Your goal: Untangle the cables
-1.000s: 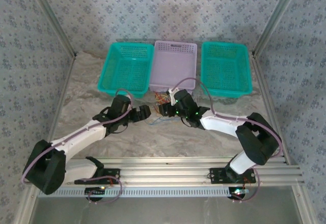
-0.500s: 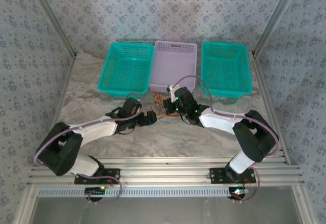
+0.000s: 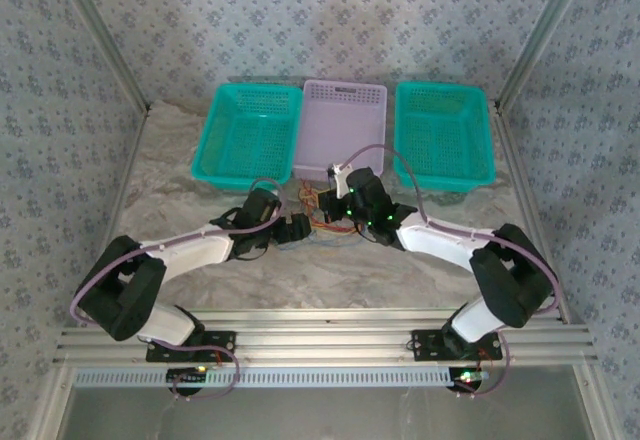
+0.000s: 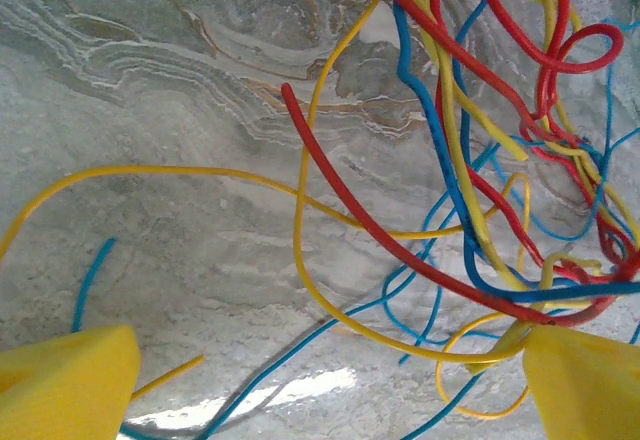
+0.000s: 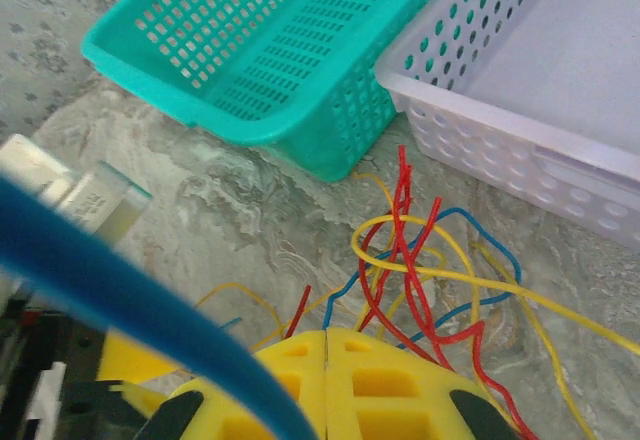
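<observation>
- Right now the tangle of thin yellow, red and blue cables (image 3: 320,217) lies on the marbled grey-green bench (image 3: 330,280). It sits midway between the left and right edges, toward the far edge.
- It is just in front of the near wall of the lilac perforated plastic basket (image 3: 343,130).
- Along the far edge, the left teal plastic mesh basket (image 3: 250,140) and the right teal plastic mesh basket (image 3: 443,135) stand on either side of the lilac one.
- My left gripper (image 3: 300,228) sits low at the left side of the tangle. Its yellow fingers (image 4: 60,385) are spread wide over the bench and loose strands.
- From my left wrist, the cables (image 4: 480,210) bunch thickest toward my right-hand finger.
- One red strand slants from the upper middle down to that finger.
- A long yellow strand sweeps out toward the left, and a short blue end lies near my other finger.
- My right gripper (image 3: 335,207) is at the right side of the tangle, its yellow fingers (image 5: 290,390) pressed flat together.
- Red and blue strands run down behind those fingertips. I cannot tell whether any strand is pinched between them.
- From my right wrist, the cables (image 5: 410,270) lie in front of the spot where the left teal basket (image 5: 270,50) and the lilac basket (image 5: 520,110) stand side by side.
- A few red strands rise upright toward the gap between them.
</observation>
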`<move>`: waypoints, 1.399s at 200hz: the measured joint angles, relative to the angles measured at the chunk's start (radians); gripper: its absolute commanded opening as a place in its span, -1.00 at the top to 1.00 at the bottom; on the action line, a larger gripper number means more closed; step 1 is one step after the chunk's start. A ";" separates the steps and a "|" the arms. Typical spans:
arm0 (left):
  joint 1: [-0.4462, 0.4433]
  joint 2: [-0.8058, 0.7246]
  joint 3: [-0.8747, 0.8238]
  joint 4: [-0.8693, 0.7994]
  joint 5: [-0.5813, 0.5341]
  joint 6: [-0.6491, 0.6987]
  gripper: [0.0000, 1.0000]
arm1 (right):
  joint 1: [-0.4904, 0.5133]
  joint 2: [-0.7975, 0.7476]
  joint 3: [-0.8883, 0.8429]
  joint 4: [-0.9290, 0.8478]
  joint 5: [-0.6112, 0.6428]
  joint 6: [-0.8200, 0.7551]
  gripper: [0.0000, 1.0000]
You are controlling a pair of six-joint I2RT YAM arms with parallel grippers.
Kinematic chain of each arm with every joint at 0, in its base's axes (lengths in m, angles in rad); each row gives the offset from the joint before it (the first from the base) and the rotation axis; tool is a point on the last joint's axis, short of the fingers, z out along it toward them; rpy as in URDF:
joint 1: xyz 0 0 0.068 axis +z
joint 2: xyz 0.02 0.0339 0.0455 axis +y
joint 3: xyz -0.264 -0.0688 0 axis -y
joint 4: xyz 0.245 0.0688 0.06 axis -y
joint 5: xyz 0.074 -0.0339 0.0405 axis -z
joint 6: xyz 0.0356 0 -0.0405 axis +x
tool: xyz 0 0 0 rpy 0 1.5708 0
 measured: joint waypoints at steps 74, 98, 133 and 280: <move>-0.015 0.013 0.008 0.019 0.000 -0.029 -0.41 | -0.002 -0.021 -0.006 0.002 -0.050 0.039 1.00; -0.015 0.013 0.008 0.032 -0.004 -0.037 -0.24 | -0.011 -0.021 -0.013 0.016 -0.074 0.064 1.00; -0.015 0.011 0.007 0.060 -0.014 -0.052 -0.15 | -0.035 -0.021 -0.020 0.043 -0.127 0.129 1.00; -0.016 -0.201 -0.094 0.124 -0.103 -0.131 0.33 | -0.058 -0.045 -0.033 0.099 -0.288 0.346 1.00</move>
